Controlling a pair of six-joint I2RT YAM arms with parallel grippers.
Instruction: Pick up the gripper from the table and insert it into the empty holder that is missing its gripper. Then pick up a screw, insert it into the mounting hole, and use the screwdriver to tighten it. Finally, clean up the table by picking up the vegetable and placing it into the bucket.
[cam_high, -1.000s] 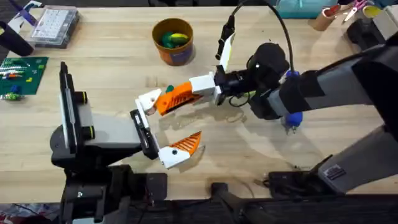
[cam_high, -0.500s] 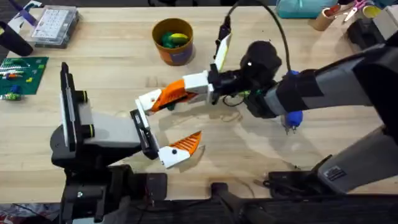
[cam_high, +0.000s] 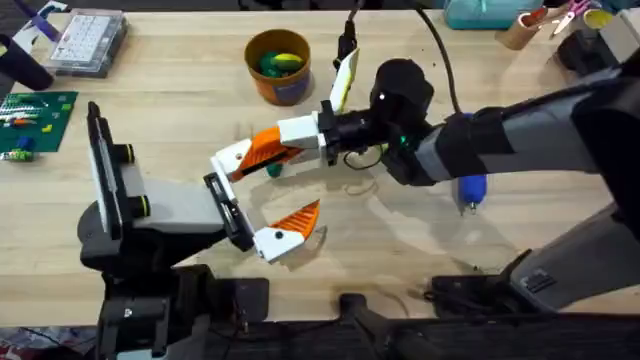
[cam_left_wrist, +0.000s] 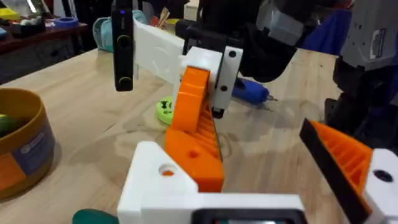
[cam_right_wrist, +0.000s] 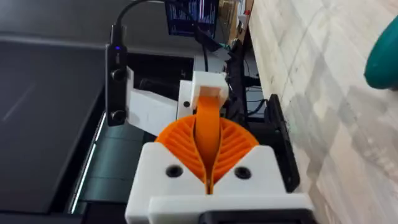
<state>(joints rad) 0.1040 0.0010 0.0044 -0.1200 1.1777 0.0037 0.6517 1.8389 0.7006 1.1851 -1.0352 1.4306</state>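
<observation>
Currently: the gripper (cam_high: 262, 150) clamped in the right gripper (cam_high: 290, 140), carried at the holder (cam_high: 228, 212) (seating unconfirmed). Left gripper's state: open, empty. Outstanding: screw, screwdriver (cam_high: 471, 189) idle; vegetable (cam_high: 272, 170) on table, outside bucket (cam_high: 277, 66).

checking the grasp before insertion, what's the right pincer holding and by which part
The right pincer is shut on the gripper, clamping its orange ribbed finger, with the orange base pointing toward the holder.
</observation>
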